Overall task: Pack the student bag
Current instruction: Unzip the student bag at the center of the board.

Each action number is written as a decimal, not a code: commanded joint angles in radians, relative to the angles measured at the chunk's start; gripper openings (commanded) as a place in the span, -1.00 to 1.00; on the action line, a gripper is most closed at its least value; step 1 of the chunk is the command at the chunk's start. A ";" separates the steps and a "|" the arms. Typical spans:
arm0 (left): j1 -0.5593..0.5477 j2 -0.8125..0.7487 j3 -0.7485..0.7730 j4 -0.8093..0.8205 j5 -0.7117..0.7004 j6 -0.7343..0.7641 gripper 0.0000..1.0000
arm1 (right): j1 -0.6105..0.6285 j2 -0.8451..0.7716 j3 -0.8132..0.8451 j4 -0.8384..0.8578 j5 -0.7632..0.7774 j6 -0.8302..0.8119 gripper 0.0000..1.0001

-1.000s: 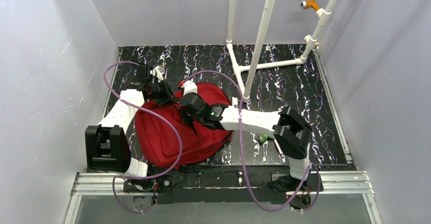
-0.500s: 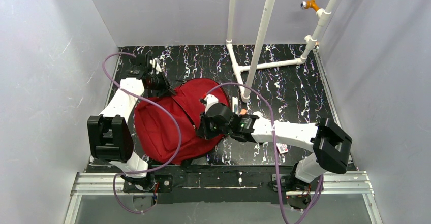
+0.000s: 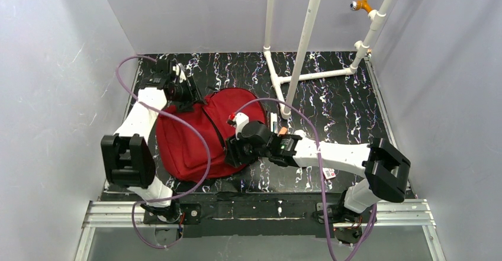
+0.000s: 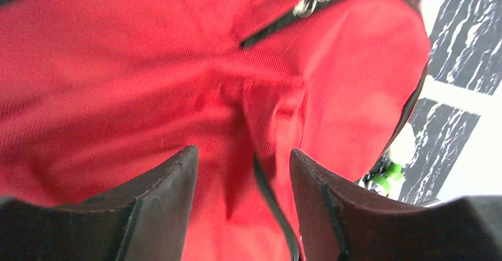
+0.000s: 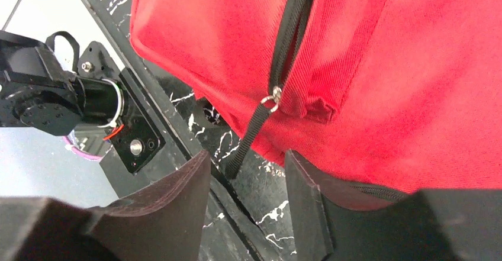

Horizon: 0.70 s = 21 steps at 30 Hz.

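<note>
Red backpack lies on the table's left half between our arms: left gripper spread and empty over its far-left end, right gripper likewise spread at its near-right edge, zipper pull hanging just ahead.

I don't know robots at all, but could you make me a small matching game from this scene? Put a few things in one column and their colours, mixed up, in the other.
Things:
1. student bag
2. cable looping over the bag
3. pipe frame
4. table

Colours:
a. white
b. black with white streaks
c. red
d. purple

Pairs: 1-c, 2-d, 3-a, 4-b
</note>
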 commanded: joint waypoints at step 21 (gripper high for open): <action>-0.445 -0.374 -0.279 -0.092 -0.572 -0.057 0.13 | -0.245 0.116 0.050 0.301 -0.297 0.136 -0.02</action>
